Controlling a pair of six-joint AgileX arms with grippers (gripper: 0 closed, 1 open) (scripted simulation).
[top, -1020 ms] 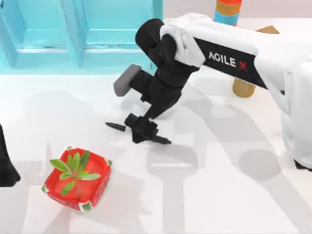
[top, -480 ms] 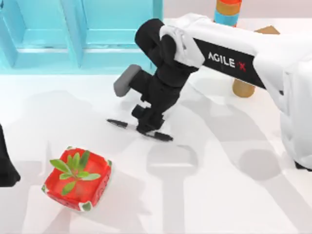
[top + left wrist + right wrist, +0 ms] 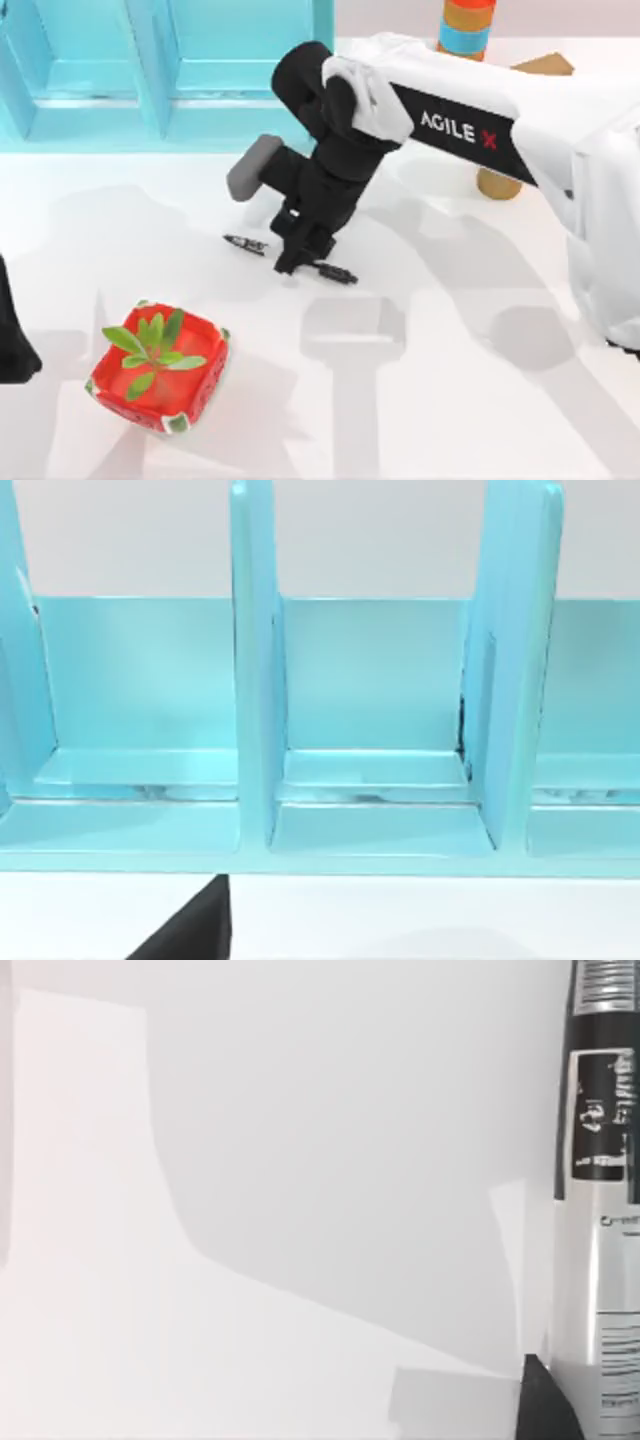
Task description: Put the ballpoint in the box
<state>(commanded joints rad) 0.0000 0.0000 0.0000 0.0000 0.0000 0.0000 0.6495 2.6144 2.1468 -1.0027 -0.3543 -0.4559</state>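
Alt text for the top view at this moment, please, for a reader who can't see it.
The right arm's end effector is down over the middle of the ballpoint, which lies on the white table in front of the light-blue box. A red pot with a green plant sits nearer the left side, and the left arm is parked at the left edge.

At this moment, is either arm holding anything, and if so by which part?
The right gripper has its jaws at the middle of the pen, whose two ends stick out either side; whether they have closed on it cannot be told. The left arm is parked.
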